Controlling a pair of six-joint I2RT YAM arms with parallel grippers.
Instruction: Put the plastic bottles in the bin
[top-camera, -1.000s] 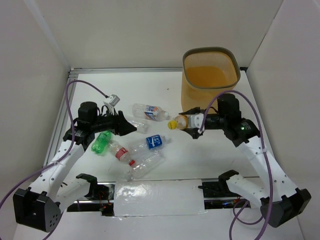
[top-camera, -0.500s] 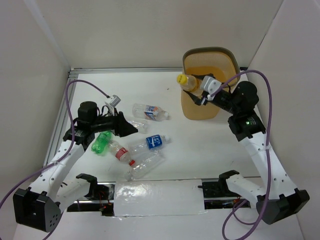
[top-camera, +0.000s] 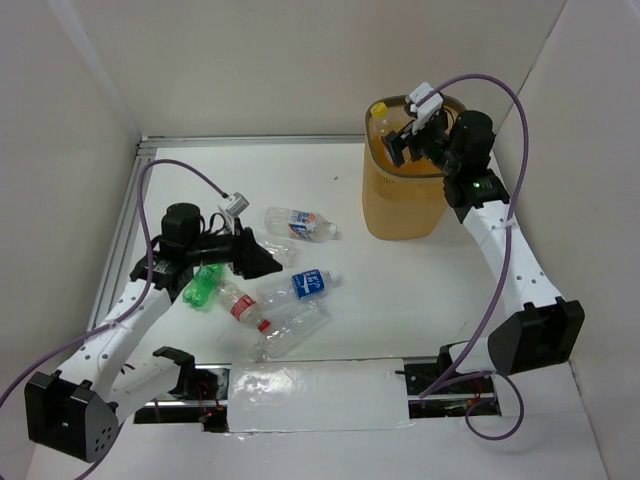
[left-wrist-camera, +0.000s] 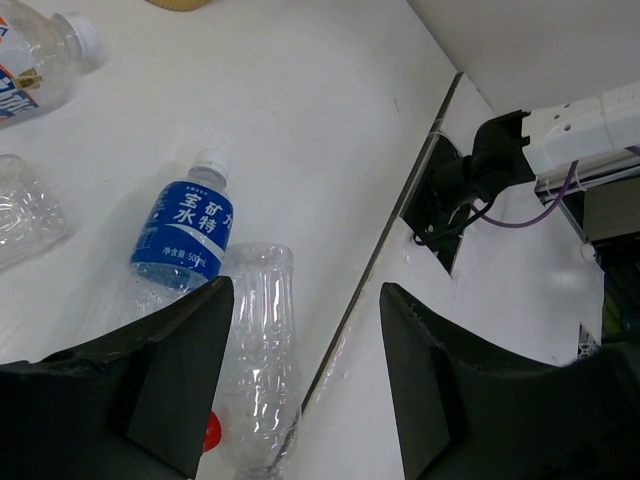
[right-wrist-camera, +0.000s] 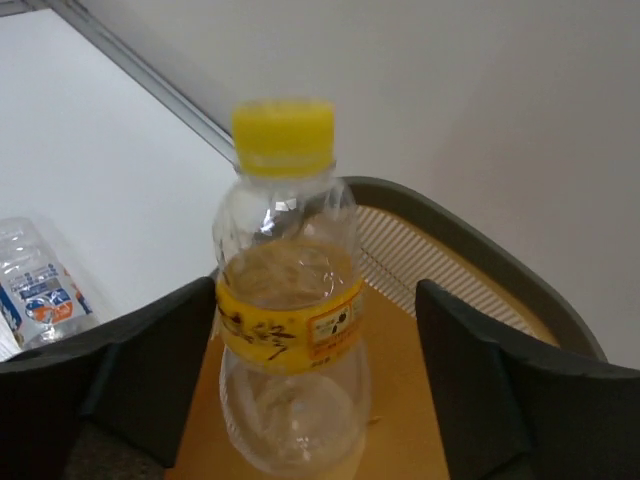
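One yellow-capped bottle (top-camera: 380, 115) is being let go by the right gripper (top-camera: 398, 140), upright in the air at the left part of the rim of the bin (top-camera: 400, 205), which stands on the tabletop (top-camera: 450, 290) close to its far right corner. The right wrist view shows this bottle (right-wrist-camera: 290, 300) clear with a yellow-orange label, both dark fingers (right-wrist-camera: 150, 370) flanking its lower body and the bin's grey rim (right-wrist-camera: 480, 250) and orange inside right behind it. Six more bottles lie on their sides in the left half of the tabletop: a white-labelled bottle (top-camera: 298, 224) nearest the middle, a blue-labelled bottle (top-camera: 305, 285) nearer the front edge, a clear crushed bottle (top-camera: 290, 328) just beside it toward the near edge, another clear one by the left gripper, a red-labelled bottle (top-camera: 238, 303) and a green bottle (top-camera: 203, 285) further left. The left gripper (top-camera: 268, 258) hangs over this cluster with its jaws wide apart and nothing between them. From its wrist camera the blue-labelled bottle (left-wrist-camera: 185, 235) and the clear crushed bottle (left-wrist-camera: 262, 340) lie touching, just ahead of the spread fingers (left-wrist-camera: 170, 380).
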